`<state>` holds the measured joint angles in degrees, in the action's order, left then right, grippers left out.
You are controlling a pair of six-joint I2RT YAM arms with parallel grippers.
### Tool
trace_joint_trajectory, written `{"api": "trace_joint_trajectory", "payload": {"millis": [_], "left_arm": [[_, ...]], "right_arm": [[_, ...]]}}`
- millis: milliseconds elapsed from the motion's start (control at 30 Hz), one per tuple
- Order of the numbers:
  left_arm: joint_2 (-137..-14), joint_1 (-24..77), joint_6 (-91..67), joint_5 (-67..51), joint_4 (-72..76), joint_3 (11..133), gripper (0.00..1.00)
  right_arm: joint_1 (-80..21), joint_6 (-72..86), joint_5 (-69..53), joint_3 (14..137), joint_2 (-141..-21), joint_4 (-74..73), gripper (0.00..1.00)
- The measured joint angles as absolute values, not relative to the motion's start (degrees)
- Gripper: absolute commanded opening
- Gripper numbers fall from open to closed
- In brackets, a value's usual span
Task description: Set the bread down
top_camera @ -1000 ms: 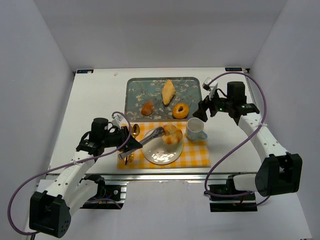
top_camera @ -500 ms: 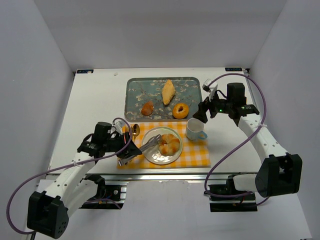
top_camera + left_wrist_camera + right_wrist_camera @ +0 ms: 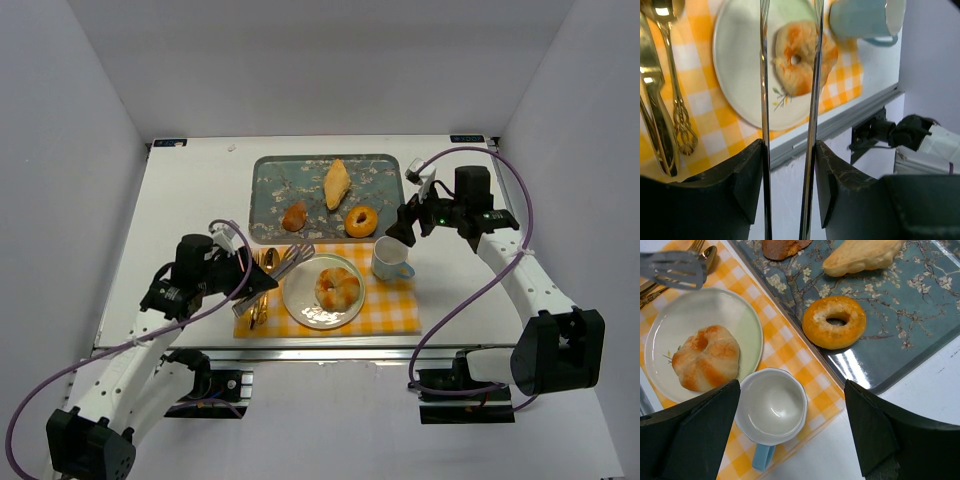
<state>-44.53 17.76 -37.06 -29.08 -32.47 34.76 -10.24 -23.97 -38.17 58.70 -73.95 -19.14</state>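
Left pincer [image 3: 788,170]: mine, pinching slim steel tongs [image 3: 287,264].
Bread: round golden bun [image 3: 338,288] on white plate [image 3: 300,303], near edge.
Beside: pale blue mug [image 3: 390,260].
Right pincer [image 3: 402,228]: spread, above mug.
Far: blue flowered tray [image 3: 272,190].

Left wrist view: tongs [image 3: 764,100] crossing the bread roll [image 3: 792,65], hiding one strip of it; mug [image 3: 867,20] and spoon [image 3: 662,10] running off the top edge. Right wrist view: tray [image 3: 900,325] and brown pastry [image 3: 782,246] running off the top edge; tongs tip being cropped at the left edge.
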Motion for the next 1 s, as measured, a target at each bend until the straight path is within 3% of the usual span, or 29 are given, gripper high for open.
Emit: {"api": "trace_joint_trajectory", "payload": {"millis": [500,1000], "left_arm": [[-71.3,17.8,-23.5,-11.5,-33.8,56.3,0.54],[-81.1,17.8,-17.8,-10.1,-31.2,58.8,0.55]], "right_arm": [[-10.2,-24.0,-38.4,58.2,-73.5,-19.1,0.89],[-10.2,-23.9,-38.3,57.0,-72.6,-18.2,0.89]]}}
